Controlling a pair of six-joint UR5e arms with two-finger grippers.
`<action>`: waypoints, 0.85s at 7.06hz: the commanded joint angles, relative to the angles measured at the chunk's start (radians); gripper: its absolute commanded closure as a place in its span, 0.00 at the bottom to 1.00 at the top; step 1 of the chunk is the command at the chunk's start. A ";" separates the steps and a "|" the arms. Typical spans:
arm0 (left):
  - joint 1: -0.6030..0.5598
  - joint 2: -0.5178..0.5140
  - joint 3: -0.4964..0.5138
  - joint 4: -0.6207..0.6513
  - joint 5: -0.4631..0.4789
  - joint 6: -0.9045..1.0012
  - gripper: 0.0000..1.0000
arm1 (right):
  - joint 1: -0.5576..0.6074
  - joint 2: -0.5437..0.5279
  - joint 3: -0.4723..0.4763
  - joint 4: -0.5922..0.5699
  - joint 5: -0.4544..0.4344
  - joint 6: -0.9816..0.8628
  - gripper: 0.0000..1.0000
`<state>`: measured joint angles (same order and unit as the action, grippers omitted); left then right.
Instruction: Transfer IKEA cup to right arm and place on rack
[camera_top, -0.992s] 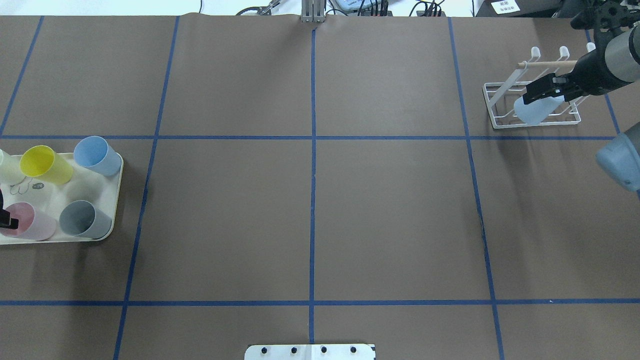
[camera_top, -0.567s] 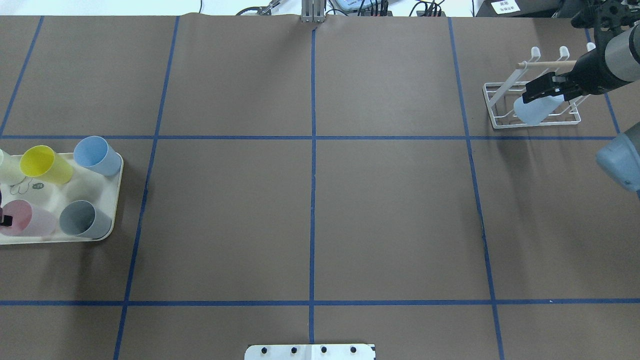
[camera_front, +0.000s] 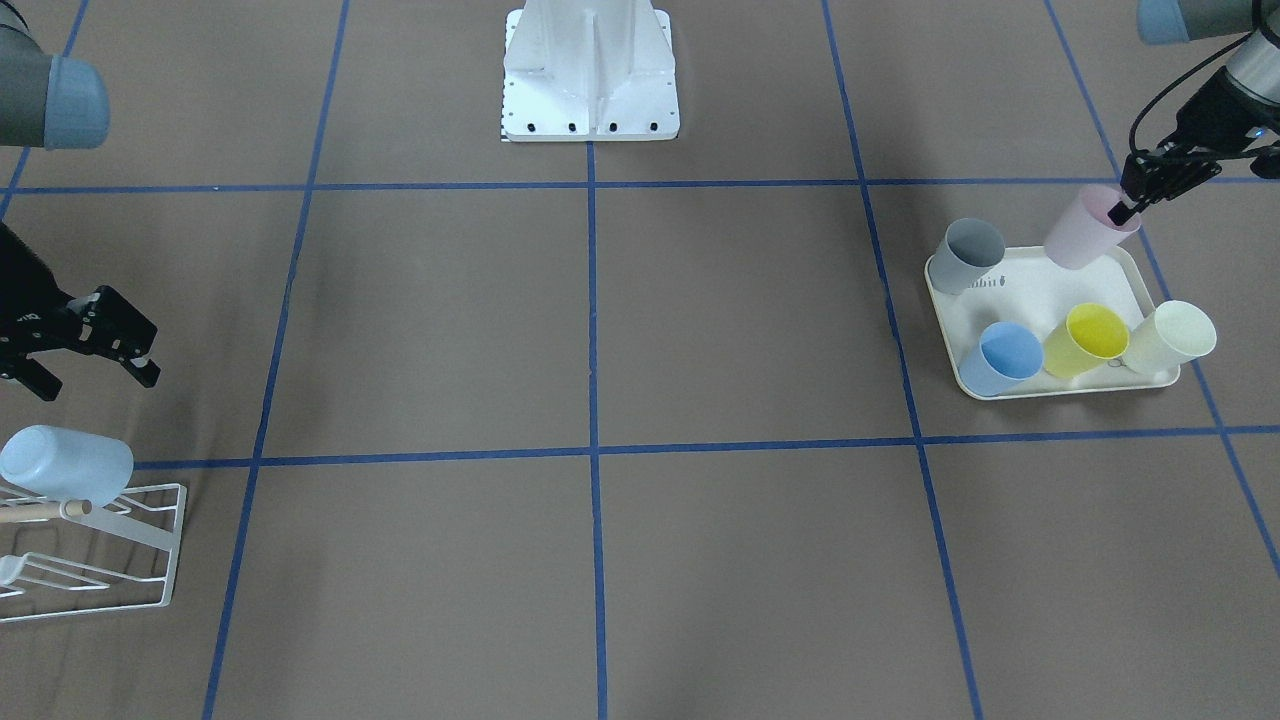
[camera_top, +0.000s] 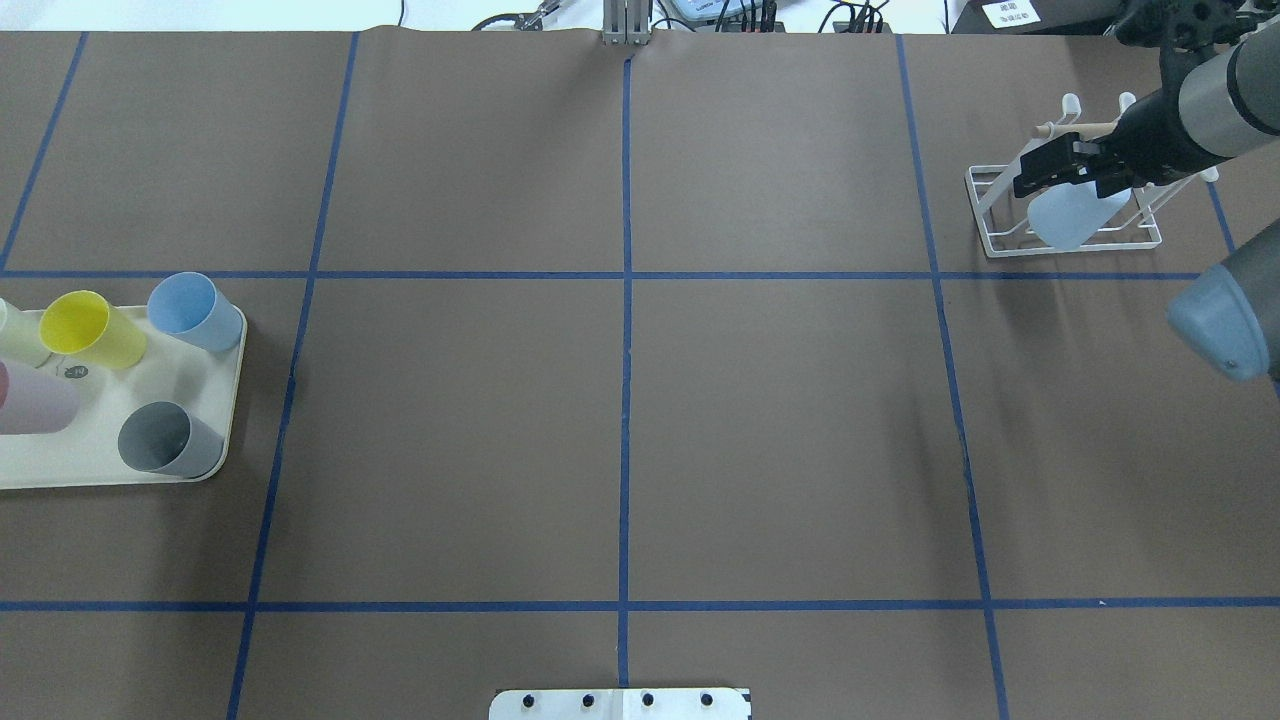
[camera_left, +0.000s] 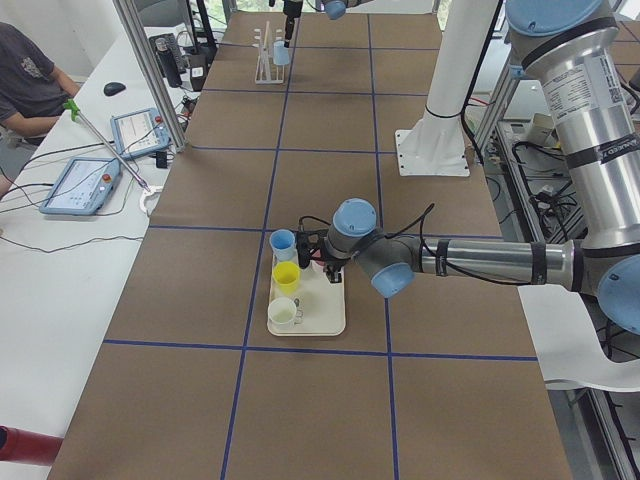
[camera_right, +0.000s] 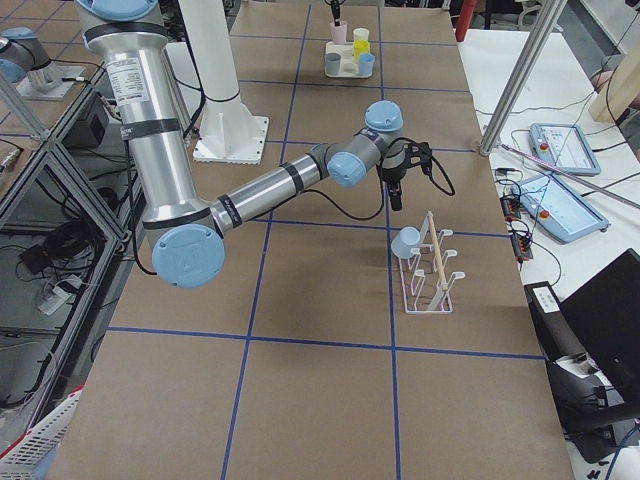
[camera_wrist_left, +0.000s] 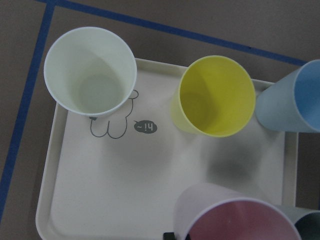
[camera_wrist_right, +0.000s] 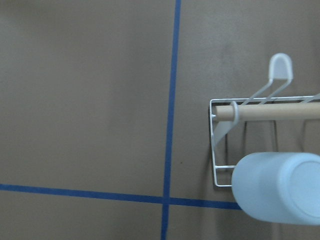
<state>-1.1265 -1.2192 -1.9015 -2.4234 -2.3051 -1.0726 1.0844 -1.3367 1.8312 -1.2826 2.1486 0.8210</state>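
My left gripper (camera_front: 1128, 205) is shut on the rim of a pink IKEA cup (camera_front: 1085, 230), holding it tilted above the far corner of the cream tray (camera_front: 1010, 290). The overhead view shows that cup (camera_top: 30, 400) at the left edge, and it fills the bottom of the left wrist view (camera_wrist_left: 235, 215). The right arm's gripper (camera_front: 97, 380) hangs open, apart from a pale blue cup (camera_top: 1075, 215) resting upside down on the white wire rack (camera_top: 1000, 240). The right wrist view looks down on this cup (camera_wrist_right: 280, 187) and the rack (camera_wrist_right: 225, 145).
On the tray (camera_top: 190, 380) stand a yellow cup (camera_top: 90, 328), a blue cup (camera_top: 195, 310), a grey cup (camera_top: 168, 440) and a cream cup (camera_front: 1175, 335). The robot's white base (camera_front: 590, 70) is mid-table. A person sits at a side desk (camera_left: 60, 160).
The right gripper still hangs open above the pale blue cup, which stays on the rack. The left gripper has lifted the pink cup off the tray toward the left edge.
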 joint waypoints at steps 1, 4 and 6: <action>-0.010 -0.101 -0.037 -0.018 -0.028 -0.204 1.00 | -0.038 0.028 0.078 0.003 0.000 0.213 0.01; 0.011 -0.447 -0.048 -0.061 -0.063 -0.737 1.00 | -0.110 0.059 0.079 0.438 0.000 0.678 0.01; 0.115 -0.578 -0.038 -0.150 -0.045 -0.918 1.00 | -0.164 0.062 0.072 0.719 -0.001 0.884 0.01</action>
<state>-1.0660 -1.7115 -1.9461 -2.5297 -2.3589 -1.8786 0.9539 -1.2772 1.9062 -0.7233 2.1487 1.5770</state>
